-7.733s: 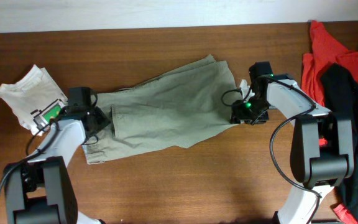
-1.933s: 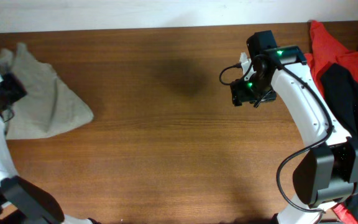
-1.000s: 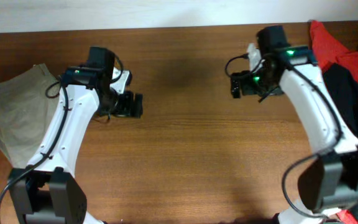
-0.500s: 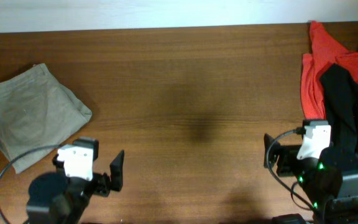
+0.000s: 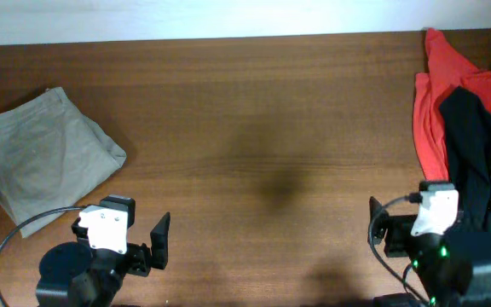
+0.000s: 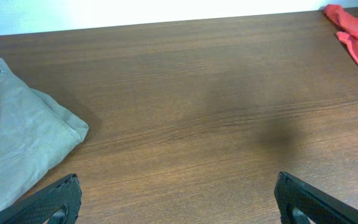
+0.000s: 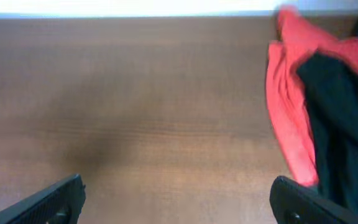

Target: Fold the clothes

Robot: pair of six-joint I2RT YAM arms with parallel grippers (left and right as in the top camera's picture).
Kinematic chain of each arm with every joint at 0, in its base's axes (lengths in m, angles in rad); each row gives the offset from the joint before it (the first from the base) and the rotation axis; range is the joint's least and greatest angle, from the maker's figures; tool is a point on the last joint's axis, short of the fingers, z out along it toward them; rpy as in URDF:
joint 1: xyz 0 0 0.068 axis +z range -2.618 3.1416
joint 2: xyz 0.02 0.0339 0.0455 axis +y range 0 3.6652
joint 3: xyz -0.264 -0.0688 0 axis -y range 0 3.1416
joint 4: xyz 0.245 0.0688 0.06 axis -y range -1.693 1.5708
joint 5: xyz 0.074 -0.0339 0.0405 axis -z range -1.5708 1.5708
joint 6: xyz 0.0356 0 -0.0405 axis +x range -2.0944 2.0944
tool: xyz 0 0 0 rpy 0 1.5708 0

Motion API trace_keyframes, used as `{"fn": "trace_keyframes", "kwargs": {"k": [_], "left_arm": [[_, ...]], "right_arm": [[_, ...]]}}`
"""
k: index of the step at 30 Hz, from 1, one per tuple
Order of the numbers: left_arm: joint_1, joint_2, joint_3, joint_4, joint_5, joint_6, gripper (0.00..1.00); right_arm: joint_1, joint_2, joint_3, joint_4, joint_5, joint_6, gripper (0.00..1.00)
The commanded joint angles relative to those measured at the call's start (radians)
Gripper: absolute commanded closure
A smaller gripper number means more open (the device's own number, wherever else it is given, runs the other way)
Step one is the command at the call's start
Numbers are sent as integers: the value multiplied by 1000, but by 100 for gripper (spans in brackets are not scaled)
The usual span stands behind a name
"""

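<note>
The greyish-khaki garment [image 5: 45,158] lies folded into a compact bundle at the table's left edge. It also shows at the left of the left wrist view [image 6: 17,146]. My left gripper [image 5: 160,240] is open and empty at the front left of the table, apart from the garment; both its fingertips [image 6: 58,199] show at the bottom corners of the left wrist view. My right gripper [image 5: 373,228] is open and empty at the front right; its fingertips [image 7: 297,202] sit wide apart over bare wood.
A red garment [image 5: 437,94] and a black garment [image 5: 480,145] lie piled at the table's right edge, close behind my right arm. They also show in the right wrist view [image 7: 291,118]. The table is brown wood [image 5: 262,128].
The garment went from spread flat to a folded bundle at the left. Both arms then let go and pulled back to the front edge. Since half a second ago almost nothing moves.
</note>
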Motion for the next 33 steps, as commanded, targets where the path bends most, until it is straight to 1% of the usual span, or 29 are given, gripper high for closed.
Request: {"fn": "trace_keyframes", "kwargs": {"k": [1,3,4,5,7,10,14,30,33], "left_arm": [[2,-1,-6,3,-6,12,1],[2,-1,-6,3,-6,12,1],[2,-1,-6,3,-6,12,1],[2,-1,-6,3,-6,12,1],[2,-1,-6,3,-6,12,1],[2,-1,-6,3,-6,12,1],[2,-1,-6,3,-6,12,1],[2,-1,-6,3,-6,12,1],[5,-5,-13,-19,-11,13,1]], "right_arm": [[-51,-208,-179,121,-16,-23,1],[-67,-364,-335,255,-21,-24,1],[-73,-415,-403,333,-23,-23,1],[-76,-405,-451,415,-35,-24,1],[-76,-411,-611,660,-44,-44,1],[-76,-411,-780,919,-59,-64,1],[-76,-410,-799,828,-71,-64,1],[-76,-406,-799,826,-67,-64,1],[-76,-406,-799,826,-67,-65,1]]}}
